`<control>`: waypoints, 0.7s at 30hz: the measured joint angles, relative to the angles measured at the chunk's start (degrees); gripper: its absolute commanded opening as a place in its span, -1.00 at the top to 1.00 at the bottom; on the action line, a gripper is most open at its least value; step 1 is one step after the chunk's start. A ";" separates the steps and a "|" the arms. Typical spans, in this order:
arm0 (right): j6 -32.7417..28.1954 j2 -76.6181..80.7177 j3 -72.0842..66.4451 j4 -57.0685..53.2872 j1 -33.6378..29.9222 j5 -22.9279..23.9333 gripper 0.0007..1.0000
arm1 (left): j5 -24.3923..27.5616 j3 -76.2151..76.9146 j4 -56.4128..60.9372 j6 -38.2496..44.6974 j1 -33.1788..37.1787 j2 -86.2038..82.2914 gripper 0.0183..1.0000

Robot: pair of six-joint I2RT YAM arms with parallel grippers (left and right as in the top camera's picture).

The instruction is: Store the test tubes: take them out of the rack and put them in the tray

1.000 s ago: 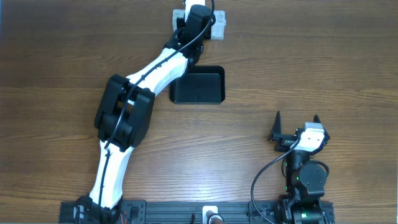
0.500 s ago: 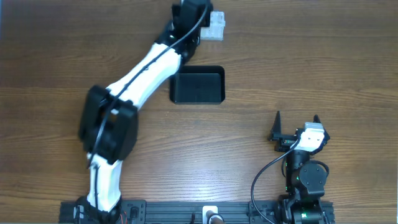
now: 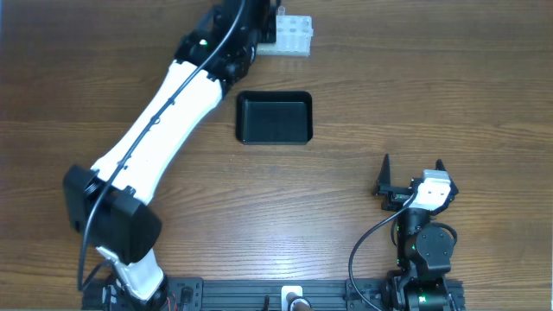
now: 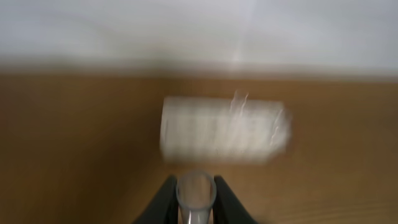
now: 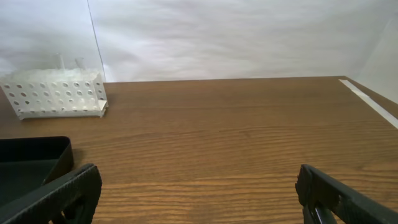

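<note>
The white perforated test tube rack stands at the far edge of the table, and in the right wrist view the rack has thin tubes sticking up from it. The black tray lies in front of the rack, with nothing visible inside. My left gripper is lifted just left of the rack and is shut on a clear test tube, whose round end faces the camera. My right gripper rests open near its base, far from both.
The left arm stretches diagonally from the lower left to the table's far edge. A pale wall stands behind the rack. The tray's corner lies far from my right gripper's own finger. Bare wood surrounds the tray.
The left arm has swung to the left and drawn back from over the rack, which now lies mostly uncovered. The right arm has not moved.
</note>
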 measured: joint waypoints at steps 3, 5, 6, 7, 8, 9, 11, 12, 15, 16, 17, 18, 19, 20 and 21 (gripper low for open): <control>-0.07 0.00 0.00 0.00 0.00 0.00 -0.98 | 1.25 -0.22 -9.07 -6.60 -0.59 3.45 0.95; -0.02 0.00 0.00 0.00 0.00 0.00 -0.98 | 2.43 -0.39 -11.63 -9.38 -0.76 5.31 0.96; -0.02 0.00 0.00 0.00 0.00 0.00 -0.98 | 3.19 -0.44 -12.24 -10.69 -0.87 6.40 0.95; -0.02 0.00 0.00 0.00 0.00 0.00 -0.98 | 3.69 -0.46 -12.44 -11.52 -0.94 7.17 0.96; -0.02 0.00 0.00 0.00 0.00 0.00 -0.99 | 4.17 -0.46 -12.44 -12.33 -0.98 7.87 0.96; -0.04 0.00 0.00 0.00 0.00 -0.02 -0.99 | 4.55 -0.48 -12.44 -12.83 -1.01 8.22 0.96; -0.04 0.00 0.00 0.00 0.00 0.00 -0.99 | 5.03 -0.52 -12.46 -13.53 -0.98 8.63 0.96; -0.04 0.00 0.00 0.00 0.00 0.00 -0.98 | 5.33 -0.52 -12.46 -13.97 -1.01 8.79 0.96; -0.02 0.00 0.00 0.00 0.00 0.00 -0.99 | 5.84 -0.52 -12.48 -14.14 -1.01 9.11 0.96; -0.04 0.00 0.00 0.00 0.00 0.00 -0.99 | 5.92 -0.52 -12.50 -14.10 -1.07 9.38 0.95; -0.04 0.00 0.00 0.00 0.00 0.00 -0.98 | 6.03 -0.52 -12.50 -14.08 -1.11 9.66 0.95; 0.00 0.00 0.00 0.00 0.00 0.00 -0.98 | 6.08 -0.52 -12.57 -13.90 -1.16 10.10 0.94; -0.02 0.00 0.00 0.02 0.00 0.00 -0.99 | 6.19 -0.52 -12.63 -13.66 -1.22 10.78 0.95; 0.00 0.00 0.00 0.00 0.00 0.00 -0.99 | 6.27 -0.52 -12.66 -13.44 -1.31 11.34 0.95; -0.04 0.00 0.00 0.00 0.00 0.00 -0.99 | 6.32 -0.52 -12.76 -13.38 -1.40 11.96 0.93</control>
